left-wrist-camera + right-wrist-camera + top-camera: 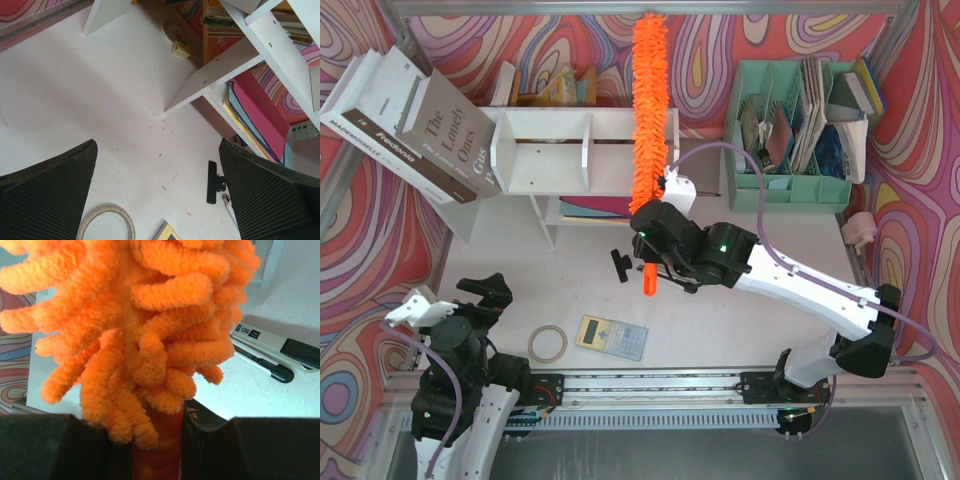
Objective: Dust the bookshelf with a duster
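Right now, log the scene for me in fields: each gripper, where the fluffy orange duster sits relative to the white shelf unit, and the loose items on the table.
left gripper: open, empty, over the near-left part of the white table
right gripper: shut on the thin handle of the fluffy orange chenille duster
duster position: head stretched across the right end of the white two-tier board bookshelf; contact unclear
loose items: tape ring, calculator, black binder clip, black-and-silver stapler

Open table (570, 280) lies between left pincer (157, 145) and bookshelf (555, 140); tape roll (532, 343), calculator (612, 336) nearby.
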Robot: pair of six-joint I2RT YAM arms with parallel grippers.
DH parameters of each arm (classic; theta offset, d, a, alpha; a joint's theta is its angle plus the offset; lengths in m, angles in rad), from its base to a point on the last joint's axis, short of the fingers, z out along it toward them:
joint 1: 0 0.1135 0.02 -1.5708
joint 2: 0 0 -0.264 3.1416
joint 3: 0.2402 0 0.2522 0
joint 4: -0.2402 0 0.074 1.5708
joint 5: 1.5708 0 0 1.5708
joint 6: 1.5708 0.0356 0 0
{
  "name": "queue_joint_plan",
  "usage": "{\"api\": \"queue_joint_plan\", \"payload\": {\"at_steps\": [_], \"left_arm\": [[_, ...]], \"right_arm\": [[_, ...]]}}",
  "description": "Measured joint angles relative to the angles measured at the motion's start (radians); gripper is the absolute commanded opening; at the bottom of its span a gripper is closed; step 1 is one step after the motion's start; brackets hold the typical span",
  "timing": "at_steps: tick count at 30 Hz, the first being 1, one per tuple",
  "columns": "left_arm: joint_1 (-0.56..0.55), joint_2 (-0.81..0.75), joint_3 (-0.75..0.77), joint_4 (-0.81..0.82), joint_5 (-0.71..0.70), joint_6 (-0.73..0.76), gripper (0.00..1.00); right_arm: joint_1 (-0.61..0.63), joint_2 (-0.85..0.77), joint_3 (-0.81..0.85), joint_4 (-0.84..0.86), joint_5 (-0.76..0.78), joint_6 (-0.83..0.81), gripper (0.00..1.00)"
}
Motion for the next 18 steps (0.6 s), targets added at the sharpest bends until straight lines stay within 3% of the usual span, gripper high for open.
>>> {"api": "queue_joint_plan", "payload": {"at_steps": [18], "left_arm": [[0.000,0.000,0.000,0.000,0.000,0.000,0.99]], "right_arm": [[0.040,0.123,0.058,0.091,-0.146,-0.090,0.00]]}}
